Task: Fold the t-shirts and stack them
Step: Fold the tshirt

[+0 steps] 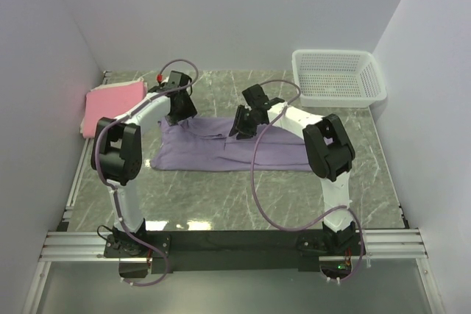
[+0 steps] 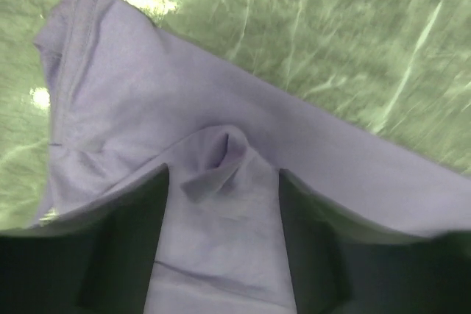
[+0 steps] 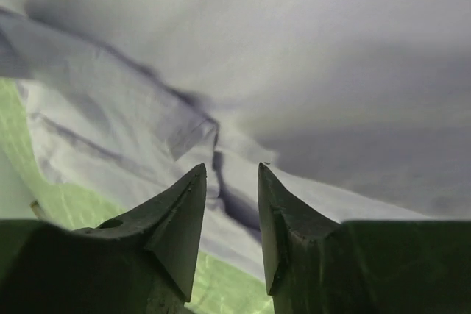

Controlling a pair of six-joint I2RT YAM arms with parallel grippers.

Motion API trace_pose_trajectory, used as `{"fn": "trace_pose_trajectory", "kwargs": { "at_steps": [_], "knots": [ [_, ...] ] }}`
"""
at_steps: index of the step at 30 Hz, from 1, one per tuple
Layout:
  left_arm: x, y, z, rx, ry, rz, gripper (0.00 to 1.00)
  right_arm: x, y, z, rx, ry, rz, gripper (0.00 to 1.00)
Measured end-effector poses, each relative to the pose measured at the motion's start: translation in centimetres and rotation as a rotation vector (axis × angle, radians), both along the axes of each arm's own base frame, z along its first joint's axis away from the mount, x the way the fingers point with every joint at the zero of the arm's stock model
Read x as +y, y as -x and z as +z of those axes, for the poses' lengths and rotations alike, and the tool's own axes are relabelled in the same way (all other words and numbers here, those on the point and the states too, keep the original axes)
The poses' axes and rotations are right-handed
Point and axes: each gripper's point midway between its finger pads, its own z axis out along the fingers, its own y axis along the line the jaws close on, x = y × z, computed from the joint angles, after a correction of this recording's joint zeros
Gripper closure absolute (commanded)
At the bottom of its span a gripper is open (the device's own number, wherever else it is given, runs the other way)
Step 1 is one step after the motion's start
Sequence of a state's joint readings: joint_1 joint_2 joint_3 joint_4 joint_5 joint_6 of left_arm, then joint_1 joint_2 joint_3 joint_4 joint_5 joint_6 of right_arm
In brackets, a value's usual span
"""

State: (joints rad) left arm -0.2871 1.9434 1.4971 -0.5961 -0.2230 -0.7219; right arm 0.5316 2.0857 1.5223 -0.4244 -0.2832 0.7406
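Note:
The lavender-purple t-shirt (image 1: 221, 151) lies spread on the marble table, its far edge rumpled. My left gripper (image 1: 179, 112) is a little above its far left part. In the left wrist view its jaws (image 2: 221, 174) stand wide apart, with a bunched ridge of the shirt (image 2: 221, 79) below them. My right gripper (image 1: 239, 129) is at the shirt's far middle. In the right wrist view its jaws (image 3: 232, 168) are a little apart just above the shirt (image 3: 316, 71), with nothing between them. The pink t-shirt (image 1: 110, 102) lies folded at the far left.
A white mesh basket (image 1: 338, 79) stands at the far right corner. White walls close in the left, back and right sides. A bare marble table (image 1: 243, 196) lies between the shirt and the arm bases.

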Motion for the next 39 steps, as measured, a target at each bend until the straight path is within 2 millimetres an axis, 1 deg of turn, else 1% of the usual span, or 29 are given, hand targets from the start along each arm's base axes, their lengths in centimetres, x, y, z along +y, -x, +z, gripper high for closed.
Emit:
{"fn": "trace_pose_trajectory", "kwargs": {
  "at_steps": [1, 2, 3, 5, 7, 10, 11, 12, 13, 14, 16, 17, 18, 21, 22, 24, 25, 28, 31, 33, 35, 39],
  "knots": [
    [0.1, -0.1, 0.0, -0.003, 0.001, -0.003, 0.21, -0.3, -0.3, 0.0, -0.006, 0.009, -0.009, 0.57],
    [0.2, -0.1, 0.1, -0.006, 0.012, 0.007, 0.1, -0.5, -0.5, 0.0, -0.012, 0.016, -0.014, 0.56],
    [0.3, -0.1, 0.1, -0.008, 0.015, 0.008, 0.08, -0.7, -0.7, -0.1, -0.02, 0.026, -0.019, 0.56],
    [0.5, 0.3, 0.6, -0.015, 0.026, 0.019, 0.07, -1.0, -1.0, 0.0, -0.04, 0.035, -0.007, 0.56],
    [0.7, 0.8, 1.6, -0.031, 0.032, 0.021, 0.11, -0.9, -1.1, 0.3, -0.065, 0.036, 0.015, 0.57],
    [0.9, 1.7, 3.7, -0.073, 0.048, 0.025, 0.22, -0.4, -1.0, 1.6, -0.129, 0.043, 0.079, 0.58],
    [1.0, 2.3, 4.3, -0.085, 0.052, 0.027, 0.29, -0.1, -0.8, 2.0, -0.153, 0.045, 0.111, 0.58],
    [1.2, 3.0, 4.8, -0.094, 0.056, 0.029, 0.33, 0.3, -0.6, 2.4, -0.174, 0.047, 0.138, 0.58],
    [1.4, 3.6, 4.9, -0.093, 0.057, 0.031, 0.37, 0.9, -0.2, 2.7, -0.198, 0.051, 0.176, 0.58],
    [1.6, 4.3, 4.9, -0.093, 0.057, 0.031, 0.43, 1.5, 0.1, 3.0, -0.221, 0.057, 0.214, 0.57],
    [1.9, 5.7, 4.2, -0.073, 0.053, 0.034, 0.48, 2.5, 0.7, 3.1, -0.27, 0.08, 0.287, 0.56],
    [2.2, 6.5, 3.3, -0.053, 0.046, 0.033, 0.53, 2.8, 0.9, 3.0, -0.294, 0.099, 0.322, 0.56],
    [2.4, 7.1, 2.6, -0.03, 0.04, 0.035, 0.55, 3.0, 1.2, 2.9, -0.319, 0.121, 0.359, 0.56],
    [3.1, 9.1, 0.2, 0.043, 0.017, 0.04, 0.62, 3.3, 1.4, 2.9, -0.395, 0.186, 0.463, 0.56],
    [3.3, 9.4, -0.2, 0.056, 0.013, 0.043, 0.64, 3.3, 1.2, 3.0, -0.422, 0.209, 0.49, 0.56],
    [3.7, 9.8, -0.8, 0.072, 0.007, 0.047, 0.68, 3.3, 0.6, 3.4, -0.476, 0.254, 0.533, 0.55],
    [3.8, 9.9, -1.0, 0.076, 0.005, 0.049, 0.68, 3.4, 0.2, 3.6, -0.511, 0.282, 0.558, 0.52],
    [4.3, 10.0, -1.6, 0.091, -0.001, 0.058, 0.73, 3.6, -0.6, 4.2, -0.58, 0.348, 0.607, 0.52],
    [4.6, 10.4, -2.8, 0.123, -0.008, 0.067, 0.76, 4.5, -1.5, 4.4, -0.627, 0.384, 0.651, 0.52],
    [4.9, 10.9, -3.6, 0.146, -0.014, 0.069, 0.77, 4.9, -1.8, 4.1, -0.642, 0.401, 0.683, 0.52],
    [5.1, 11.5, -4.2, 0.168, -0.02, 0.072, 0.78, 5.1, -1.5, 3.4, -0.641, 0.411, 0.72, 0.52],
    [5.4, 11.8, -5.0, 0.193, -0.026, 0.078, 0.79, 5.0, -1.0, 1.7, -0.617, 0.435, 0.779, 0.52]
  ]
}}
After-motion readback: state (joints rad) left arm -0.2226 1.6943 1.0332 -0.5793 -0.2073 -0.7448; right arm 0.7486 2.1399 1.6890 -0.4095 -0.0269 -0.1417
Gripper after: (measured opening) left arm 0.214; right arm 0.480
